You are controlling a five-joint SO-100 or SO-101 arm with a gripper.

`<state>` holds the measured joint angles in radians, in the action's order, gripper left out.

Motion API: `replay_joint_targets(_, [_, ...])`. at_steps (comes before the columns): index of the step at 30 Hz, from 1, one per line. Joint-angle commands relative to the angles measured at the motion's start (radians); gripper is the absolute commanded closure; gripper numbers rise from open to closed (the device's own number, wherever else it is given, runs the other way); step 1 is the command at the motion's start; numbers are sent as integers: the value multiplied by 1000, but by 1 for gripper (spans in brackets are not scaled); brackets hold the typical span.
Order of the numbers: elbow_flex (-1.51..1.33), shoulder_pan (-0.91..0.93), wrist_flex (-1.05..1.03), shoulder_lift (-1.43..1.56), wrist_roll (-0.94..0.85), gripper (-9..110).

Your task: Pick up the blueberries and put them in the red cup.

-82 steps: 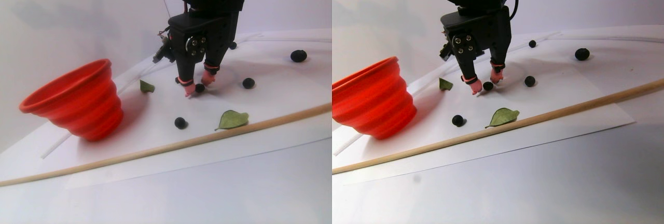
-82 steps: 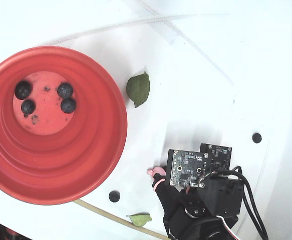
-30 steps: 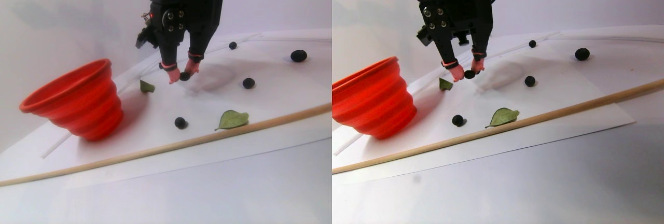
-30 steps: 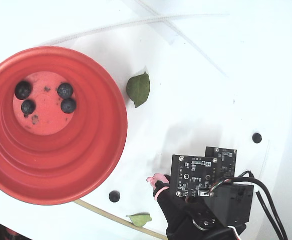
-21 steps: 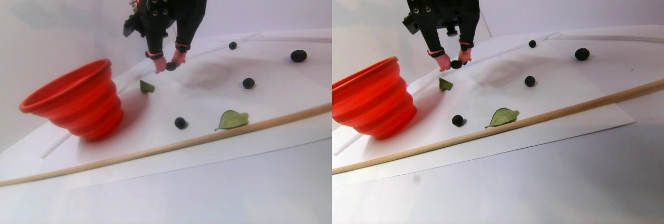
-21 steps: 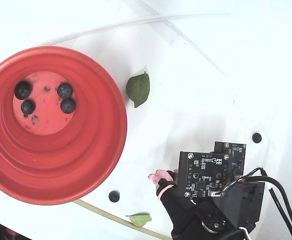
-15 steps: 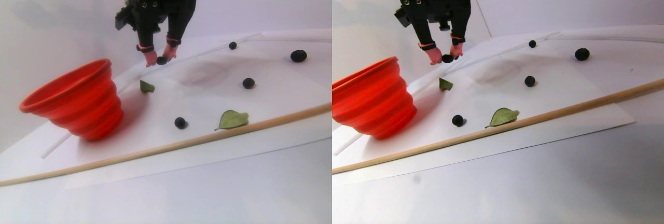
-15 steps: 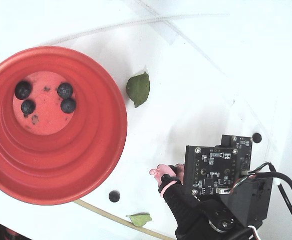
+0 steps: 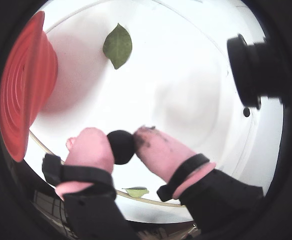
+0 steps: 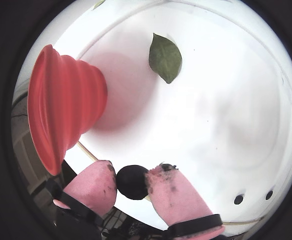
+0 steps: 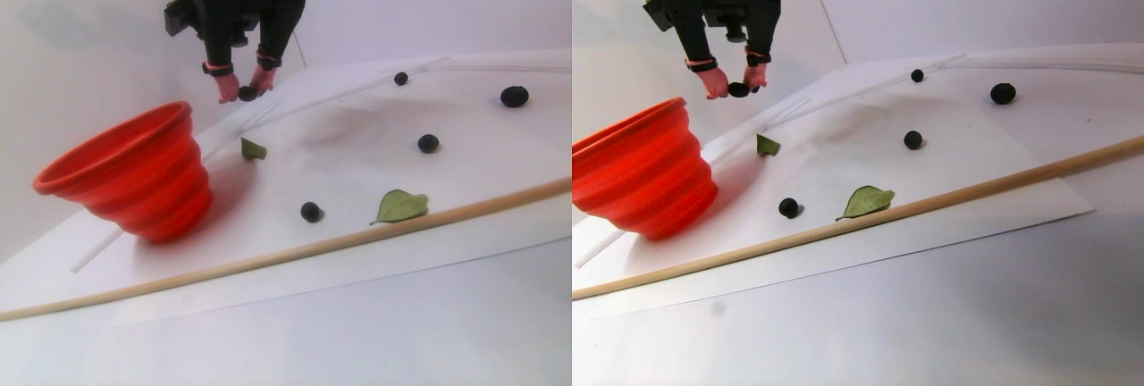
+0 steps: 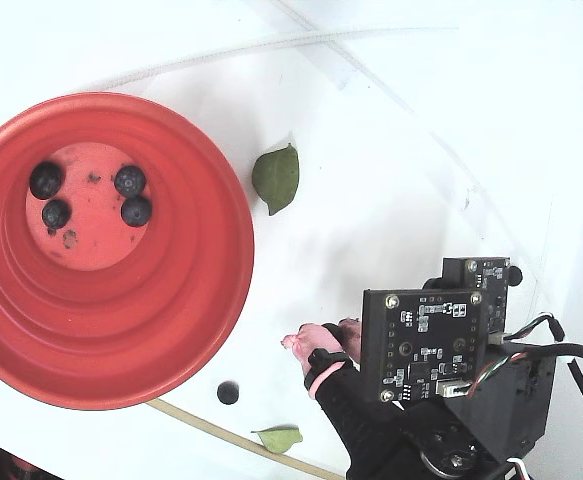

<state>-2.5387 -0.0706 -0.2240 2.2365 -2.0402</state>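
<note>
Blueberry in the air! One dark berry (image 9: 120, 146) sits pinched between the two pink fingertips (image 9: 158, 150) of the gripper (image 10: 132, 182), jaws clamped on it from either side, well above the white sheet (image 11: 465, 172). In the stereo pair view the gripper (image 11: 246, 93) hangs high, just beyond and to the right of the red cup (image 11: 125, 176); it is not over the mouth yet.

Four berries (image 12: 129, 181) lie on the cup's pale bottom in the fixed view, and the cup's rim (image 12: 241, 270) is near the pink tips but apart from them. More berries wait on the sheet: one near the cup (image 11: 310, 212), one mid-sheet (image 11: 428, 143), others farther back. Three green leaves (image 11: 400, 205) and a wooden stick (image 11: 268, 265) lie about.

The risk from here, as I judge it: the grip is only on the round sides of a small, slick berry, so a jolt in the swing could squirt it out short of the rim. Let go too soon and it lands outside the cup and rolls away.
</note>
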Motion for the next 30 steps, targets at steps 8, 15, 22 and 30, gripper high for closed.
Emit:
replay_joint_targets(8, [89, -137, -43, 87, 37, 91])
replay_joint_targets(15, [107, -201, -69, 117, 61, 91])
replay_joint_targets(22, [120, -250, -91, 155, 72, 91])
replay_joint_targets(30, [114, -316, -121, 186, 80, 91])
